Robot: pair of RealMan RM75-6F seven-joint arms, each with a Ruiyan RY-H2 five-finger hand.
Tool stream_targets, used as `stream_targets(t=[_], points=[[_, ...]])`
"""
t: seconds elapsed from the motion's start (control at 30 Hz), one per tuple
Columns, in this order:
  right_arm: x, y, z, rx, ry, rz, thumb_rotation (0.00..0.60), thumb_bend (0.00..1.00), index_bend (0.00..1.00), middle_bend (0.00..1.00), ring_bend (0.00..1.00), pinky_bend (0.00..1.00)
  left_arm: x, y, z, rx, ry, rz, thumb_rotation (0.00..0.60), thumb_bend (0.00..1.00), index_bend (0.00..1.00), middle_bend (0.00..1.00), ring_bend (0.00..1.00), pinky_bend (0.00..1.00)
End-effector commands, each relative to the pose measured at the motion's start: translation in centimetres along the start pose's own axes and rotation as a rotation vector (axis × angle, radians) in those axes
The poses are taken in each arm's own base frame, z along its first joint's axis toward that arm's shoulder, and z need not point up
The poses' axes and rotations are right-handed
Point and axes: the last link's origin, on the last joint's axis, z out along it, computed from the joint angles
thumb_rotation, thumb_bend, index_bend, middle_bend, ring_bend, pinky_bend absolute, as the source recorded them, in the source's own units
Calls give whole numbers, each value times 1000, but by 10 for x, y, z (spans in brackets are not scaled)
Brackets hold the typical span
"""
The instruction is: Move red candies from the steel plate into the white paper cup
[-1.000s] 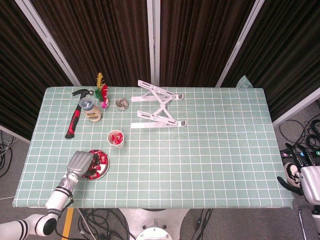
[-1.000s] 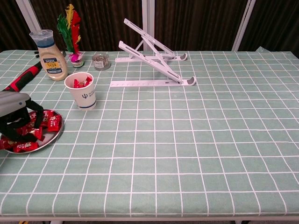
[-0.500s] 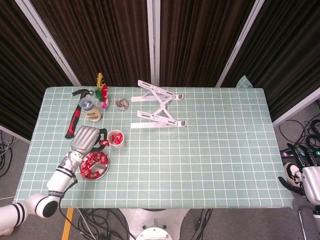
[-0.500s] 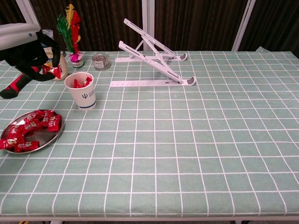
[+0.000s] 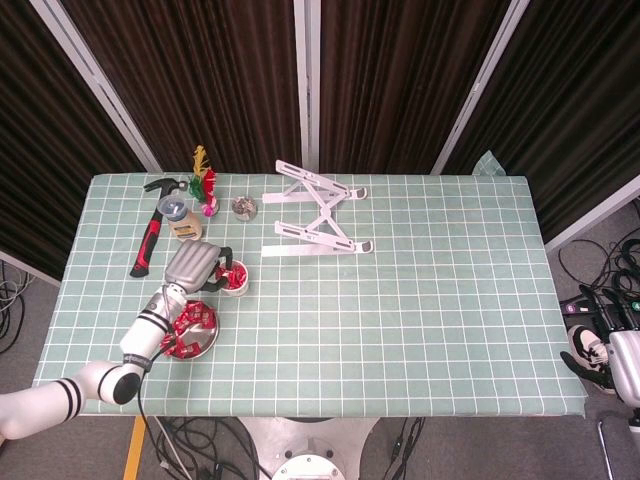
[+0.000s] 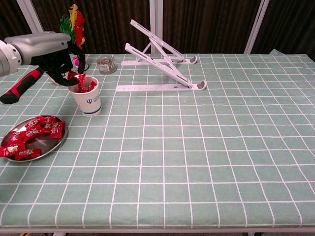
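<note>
I have the left hand (image 6: 54, 59) over the white paper cup (image 6: 87, 96) at the upper left of the chest view, its fingers curled down with a red candy (image 6: 80, 78) pinched at their tips, right above the cup's mouth. I hold it that low and centred so the candy falls inside, not on the desk (image 6: 197, 147). The cup already has red wrappers showing at its rim. It stands just above and right of the steel plate (image 6: 49, 146), close enough that each carry is short. More red candies (image 6: 29, 137) lie heaped on the plate at the left edge, so I judge the job far from finished. My right hand (image 5: 605, 355) sits at the lower right of the head view, off the desk; I cannot tell how its fingers lie.
</note>
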Motion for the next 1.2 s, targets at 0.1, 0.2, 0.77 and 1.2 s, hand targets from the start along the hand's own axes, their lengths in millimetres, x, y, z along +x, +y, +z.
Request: stream_targets(t=[0.1, 0.2, 0.77, 1.2], points=[[-1, -1, 1, 4, -4, 2, 600, 101, 83, 272, 100, 400, -5, -2, -4, 1, -28, 14, 600, 314, 480, 1000, 1000, 1000], [-1, -2, 1, 6, -2, 3, 600, 101, 83, 272, 100, 401, -4, -2, -9, 1, -18, 1, 600, 291, 428, 1000, 1000, 1000], [1, -7, 0, 28, 6, 1, 600, 101, 83, 272, 100, 403, -19, -55, -96, 136, 79, -61, 600, 226, 433, 1000, 1000, 1000], [3, -8, -4, 25, 10, -8, 600, 101, 83, 272, 100, 404, -79, -54, -94, 195, -81, -41, 600, 203, 484, 1000, 1000, 1000]])
